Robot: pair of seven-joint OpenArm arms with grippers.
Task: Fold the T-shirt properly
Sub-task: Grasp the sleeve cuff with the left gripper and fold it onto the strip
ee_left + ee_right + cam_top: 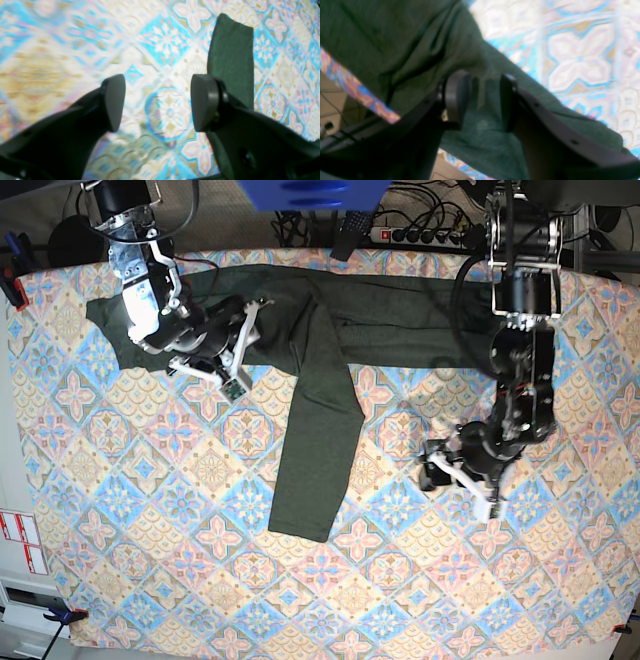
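Colour: dark olive-green heathered knit, plain, no print.
Garment: T-shirt [320, 330], long-sleeved, lies across the far part of the patterned tablecloth [150, 560].
Shape: body is bunched and creased along the far edge; one sleeve runs straight toward the near side, flat, with a squared cuff.
Left gripper [157, 102]: fingers spread wide, grasping nothing, over bare cloth just beside the sleeve's cuff end.
Right gripper [482, 102]: fingers [456, 97] parted, green fabric showing between them; whether they pinch it cannot be told.
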